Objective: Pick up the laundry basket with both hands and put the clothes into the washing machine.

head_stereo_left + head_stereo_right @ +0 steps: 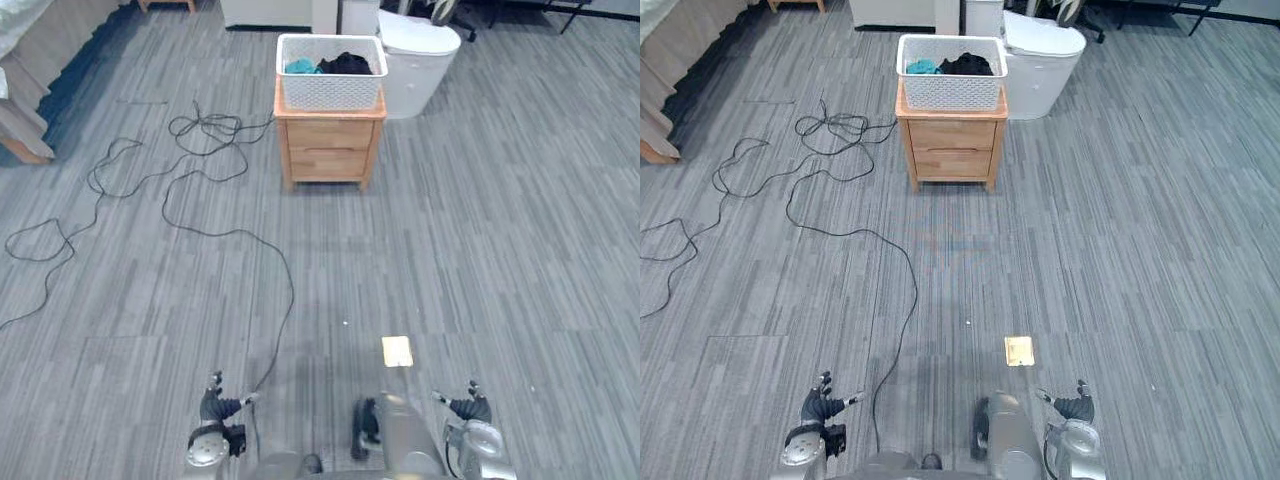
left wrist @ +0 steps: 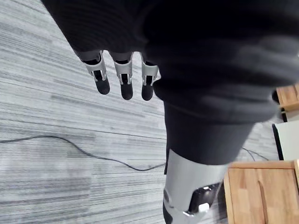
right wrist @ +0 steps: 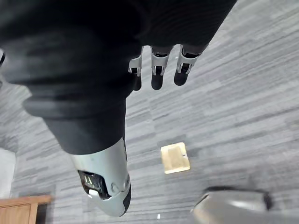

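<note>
The white laundry basket (image 1: 330,92) with dark and teal clothes (image 1: 343,64) stood atop the wooden cabinet (image 1: 328,150); left hand (image 1: 216,406) and right hand (image 1: 470,408) hung well short of that cabinet, fingers loosely extended, empty.

Set on the head, 2 eye views a little apart, facing steeply down and forward across the floor (image 1: 480,230), well away from the laundry basket (image 1: 331,90) on its counter (image 1: 327,150), sharing nearly the whole scene. Set on the wrists, 2 more looking along the left hand (image 2: 124,74) and right hand (image 3: 158,70) from very close, floor beyond; counter corner shared with the left, yellow patch (image 3: 175,157) with the right.
</note>
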